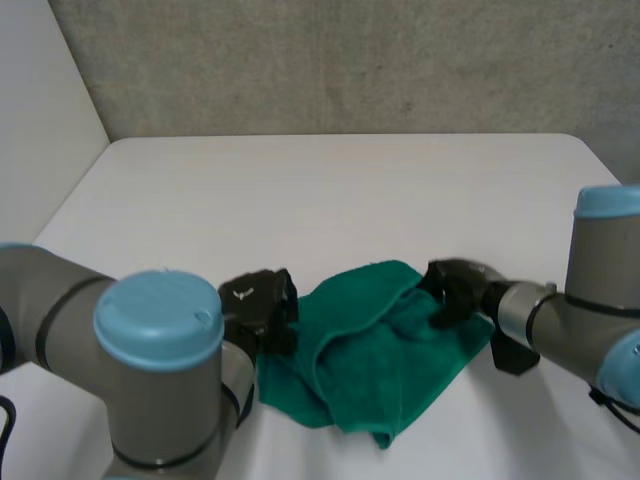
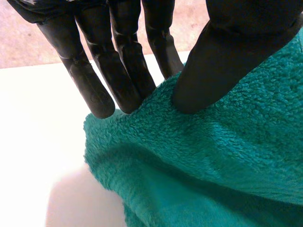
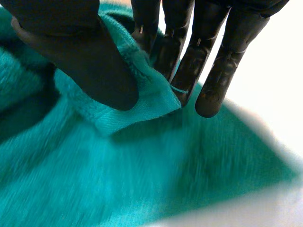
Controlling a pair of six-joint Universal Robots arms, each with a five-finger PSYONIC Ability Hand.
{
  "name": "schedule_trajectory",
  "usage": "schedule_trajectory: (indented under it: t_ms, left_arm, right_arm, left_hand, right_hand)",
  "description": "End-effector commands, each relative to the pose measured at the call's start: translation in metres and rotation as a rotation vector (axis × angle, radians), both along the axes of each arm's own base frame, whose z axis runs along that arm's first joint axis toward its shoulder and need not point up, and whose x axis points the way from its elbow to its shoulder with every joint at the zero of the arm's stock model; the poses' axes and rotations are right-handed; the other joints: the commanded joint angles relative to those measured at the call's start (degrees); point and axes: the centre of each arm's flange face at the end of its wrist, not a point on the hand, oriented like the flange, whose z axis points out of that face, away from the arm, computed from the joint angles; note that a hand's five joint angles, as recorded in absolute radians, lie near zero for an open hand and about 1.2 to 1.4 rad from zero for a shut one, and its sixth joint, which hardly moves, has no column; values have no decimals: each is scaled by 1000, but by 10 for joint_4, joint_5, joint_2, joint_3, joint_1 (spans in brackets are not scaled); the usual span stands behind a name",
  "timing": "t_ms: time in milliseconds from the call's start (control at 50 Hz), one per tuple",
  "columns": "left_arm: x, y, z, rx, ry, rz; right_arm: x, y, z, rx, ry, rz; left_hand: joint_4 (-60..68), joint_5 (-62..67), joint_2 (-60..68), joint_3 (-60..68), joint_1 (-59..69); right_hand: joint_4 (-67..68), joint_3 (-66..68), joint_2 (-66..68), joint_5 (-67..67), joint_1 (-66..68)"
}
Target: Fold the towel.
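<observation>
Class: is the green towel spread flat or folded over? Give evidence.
Partly folded: the towel lies bunched, one layer lapped across another, the left robot hand and right robot hand pinching its edges.

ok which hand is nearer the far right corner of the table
right. the right hand pinches the towel at its right side, closer to that corner of the table; the left hand pinches the towel's left edge, farther from it.

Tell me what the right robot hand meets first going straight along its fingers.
The towel: the right robot hand, pinching its edge, likely meets the layer spread just beyond its fingertips.
</observation>
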Motion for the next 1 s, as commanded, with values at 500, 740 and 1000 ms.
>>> schedule_trajectory:
  t_ms: [500,740,1000]
  left_arm:
    - [45,-117,161,-544,21,11]
    - [77,-102,42,-209,-122,17]
    - [62,-102,11,-160,-139,-25]
  right_arm:
    - [4,-24,195,-933,106,-8]
    - [-10,-2,118,-730,241,78]
    - [-14,-9,86,-632,260,79]
  left_hand:
    - [118,150,115,123,153]
    - [65,97,62,69,100]
    - [-288,-257,-291,-284,-253]
  right_hand:
    - [133,136,132,146,239]
    - [133,136,132,146,239]
    - [133,136,132,146,239]
